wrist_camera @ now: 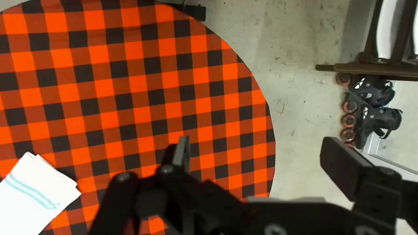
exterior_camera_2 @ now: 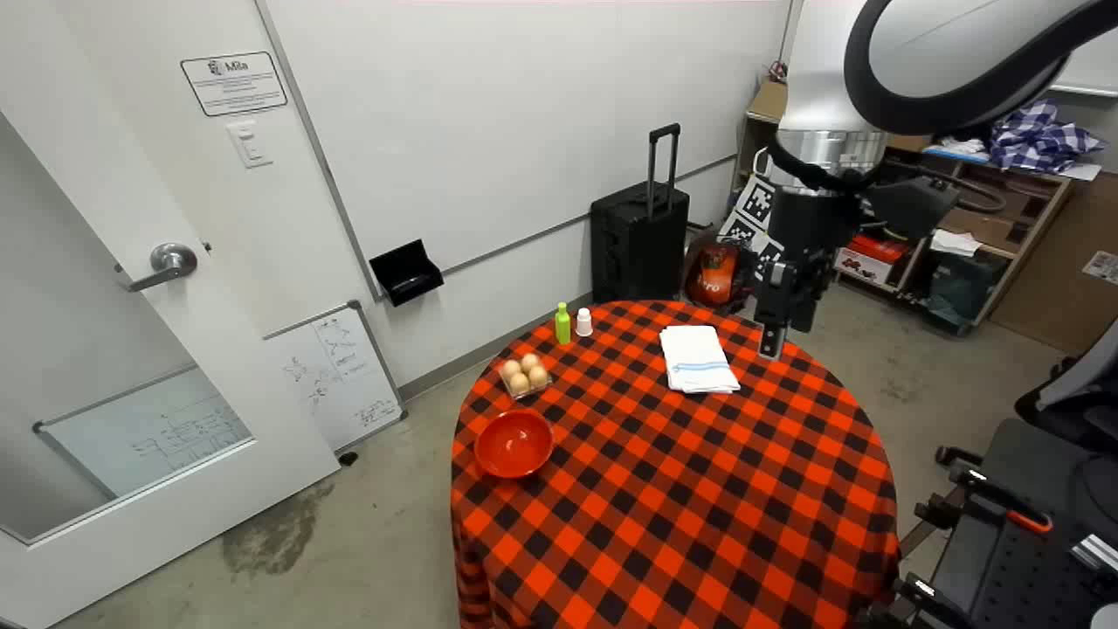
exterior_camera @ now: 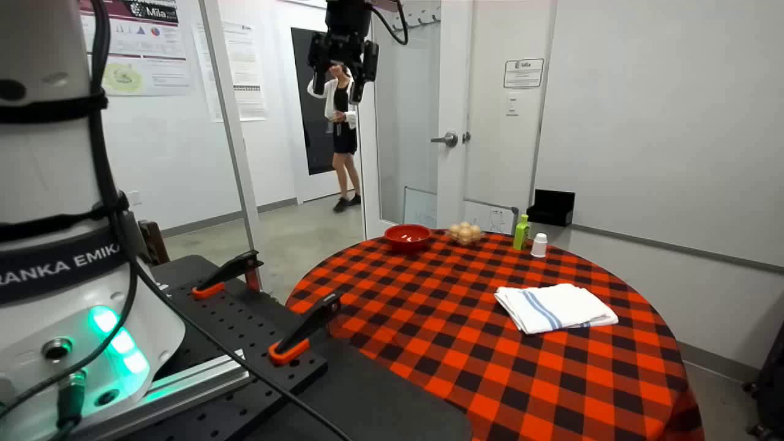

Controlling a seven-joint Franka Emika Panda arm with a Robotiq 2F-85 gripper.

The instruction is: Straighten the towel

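A white towel with blue stripes lies folded in a rough rectangle on the red and black checked table. It shows in both exterior views [exterior_camera: 554,308] [exterior_camera_2: 697,360]; its edges are slightly uneven. In the wrist view part of the towel [wrist_camera: 31,195] shows at the lower left, cut off by the frame. My gripper [exterior_camera: 338,93] hangs high above, well apart from the towel, and also shows in an exterior view [exterior_camera_2: 784,339]. In the wrist view the gripper [wrist_camera: 256,153] has its fingers wide apart with nothing between them.
A red bowl [exterior_camera: 408,237], a clear carton of eggs [exterior_camera: 465,233], a green bottle [exterior_camera: 521,233] and a white bottle [exterior_camera: 539,245] stand along the table's edge. Black clamps [exterior_camera: 306,327] sit on the robot's base plate. A person [exterior_camera: 343,122] stands beyond the door.
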